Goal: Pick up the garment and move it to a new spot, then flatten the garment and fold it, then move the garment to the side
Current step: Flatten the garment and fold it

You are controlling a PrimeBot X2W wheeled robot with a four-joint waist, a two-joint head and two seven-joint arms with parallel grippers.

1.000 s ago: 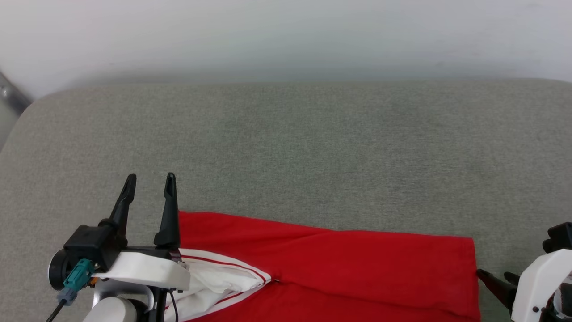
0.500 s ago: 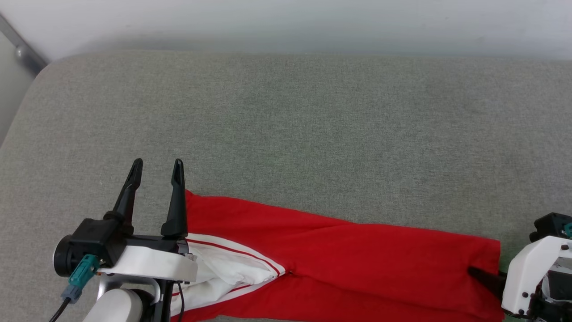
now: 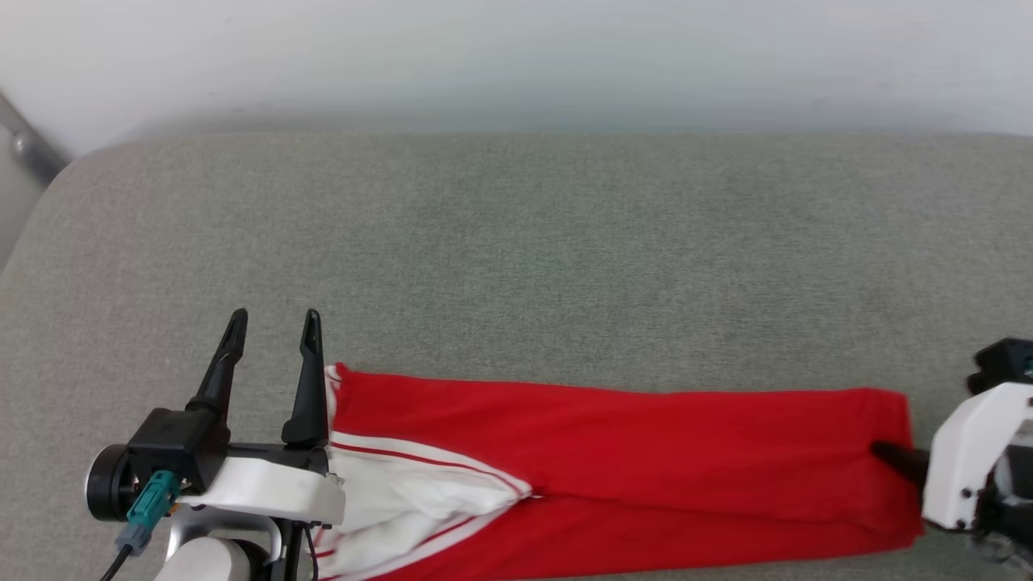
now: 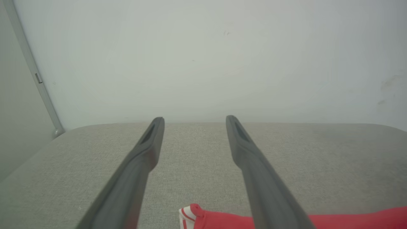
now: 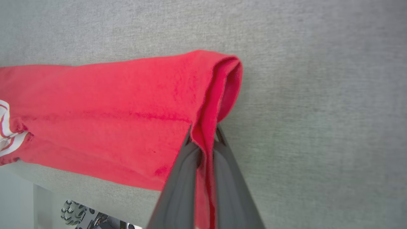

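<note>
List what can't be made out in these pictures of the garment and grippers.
- Right wrist view: the right gripper fingertips are mostly covered by the pinched red fold of the garment.
- Head view: the garment's near side is cut off by the bottom edge, and its left end is partly behind the left gripper and wrist. The right gripper body is cut off by the right edge.
- Left wrist view: the garment is mostly below the bottom edge.

The left gripper [image 4: 194, 119] holds its fingers [image 4: 149, 149] wide apart over the grey cushion [image 4: 318, 159], nothing between them.

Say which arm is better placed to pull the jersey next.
Right, probably: the right gripper is shut on the jersey at its end. The left gripper is open beside the jersey's left end, gripping nothing.
</note>
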